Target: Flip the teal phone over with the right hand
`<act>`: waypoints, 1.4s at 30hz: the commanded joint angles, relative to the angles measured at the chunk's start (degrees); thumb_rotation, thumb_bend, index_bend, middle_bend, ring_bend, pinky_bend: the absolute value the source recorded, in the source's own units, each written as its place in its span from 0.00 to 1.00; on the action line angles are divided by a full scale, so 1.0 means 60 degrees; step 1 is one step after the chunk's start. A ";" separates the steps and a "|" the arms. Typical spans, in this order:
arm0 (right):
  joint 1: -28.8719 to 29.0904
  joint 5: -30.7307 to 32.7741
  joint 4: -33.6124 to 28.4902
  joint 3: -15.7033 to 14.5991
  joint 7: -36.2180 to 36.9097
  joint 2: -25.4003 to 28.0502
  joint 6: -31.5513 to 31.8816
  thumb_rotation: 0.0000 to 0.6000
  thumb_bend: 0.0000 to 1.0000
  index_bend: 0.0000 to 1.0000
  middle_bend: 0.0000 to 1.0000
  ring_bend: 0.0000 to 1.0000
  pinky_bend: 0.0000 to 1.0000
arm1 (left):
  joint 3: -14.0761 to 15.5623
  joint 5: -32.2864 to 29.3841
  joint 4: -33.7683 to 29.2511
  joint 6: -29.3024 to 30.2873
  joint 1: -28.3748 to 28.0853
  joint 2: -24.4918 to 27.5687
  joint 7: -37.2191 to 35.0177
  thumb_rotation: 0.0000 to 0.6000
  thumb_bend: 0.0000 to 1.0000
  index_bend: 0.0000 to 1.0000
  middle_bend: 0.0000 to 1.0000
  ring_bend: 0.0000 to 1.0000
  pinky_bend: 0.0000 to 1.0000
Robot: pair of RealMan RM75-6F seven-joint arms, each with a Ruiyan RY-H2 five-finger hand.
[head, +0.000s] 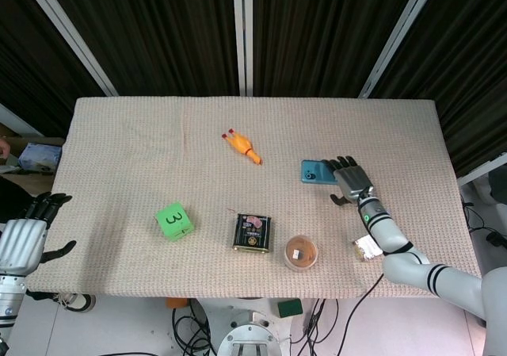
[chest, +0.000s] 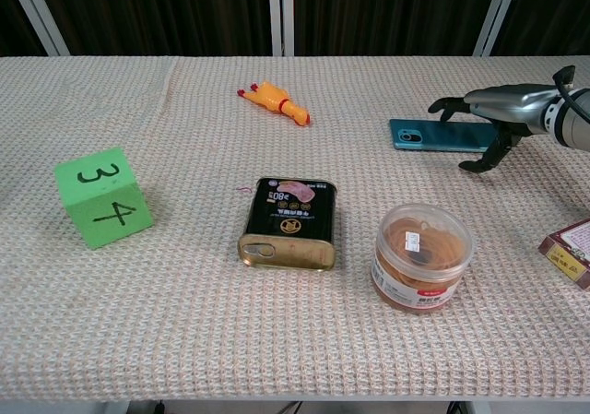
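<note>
The teal phone (head: pixel 314 170) (chest: pixel 433 134) lies flat on the woven cloth, camera side up, right of the table's middle. My right hand (head: pixel 351 179) (chest: pixel 495 110) hovers over the phone's right end, fingers spread and stretched out above it, thumb hanging down at the phone's near edge. It holds nothing. My left hand (head: pixel 24 239) hangs off the table's left front corner with fingers apart and nothing in it; the chest view does not show it.
A yellow rubber chicken (head: pixel 242 146) (chest: pixel 272 100) lies left of the phone. A dark tin (chest: pixel 287 222), a round clear tub (chest: pixel 421 255) and a green cube (chest: pixel 101 197) stand nearer the front. A small box (chest: pixel 570 251) sits at the right front edge.
</note>
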 commanded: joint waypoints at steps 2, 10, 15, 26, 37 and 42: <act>0.0033 -0.0007 0.0106 -0.0023 0.0008 -0.0071 -0.0035 1.00 0.37 0.00 0.15 0.00 0.00 | -0.0004 -0.0015 -0.0001 -0.0042 -0.0021 0.0009 0.0011 1.00 0.11 0.19 0.18 0.12 0.33; 0.0122 -0.0114 0.0493 -0.0045 0.0070 -0.0323 -0.0092 1.00 0.39 0.01 0.19 0.00 0.00 | -0.0009 -0.0100 -0.0022 -0.0175 -0.0064 0.0068 0.0030 1.00 0.11 0.19 0.18 0.12 0.33; 0.0214 -0.0158 0.0784 -0.0040 0.0142 -0.0503 -0.0252 1.00 0.43 0.06 0.23 0.00 0.00 | -0.0024 -0.0165 -0.0041 -0.0195 -0.0058 0.0116 0.0023 1.00 0.11 0.19 0.18 0.12 0.33; 0.0394 -0.0366 0.1617 -0.0019 0.0390 -0.0948 -0.0557 1.00 0.45 0.19 0.29 0.00 0.00 | -0.0053 -0.0351 0.0036 -0.0441 -0.0137 0.0096 -0.0032 1.00 0.12 0.20 0.18 0.12 0.33; 0.0414 -0.0793 0.2596 0.0096 0.0723 -0.1602 -0.0294 1.00 0.52 0.48 0.50 0.14 0.03 | -0.0068 -0.0498 0.0243 -0.0583 -0.0164 -0.0008 -0.0173 1.00 0.12 0.20 0.18 0.12 0.33; 0.0432 -0.1061 0.2966 0.0177 0.1064 -0.1820 -0.0240 1.00 0.62 0.56 0.56 0.22 0.11 | -0.0082 -0.0527 0.0369 -0.0474 -0.0097 -0.0052 -0.0289 1.00 0.12 0.20 0.18 0.12 0.34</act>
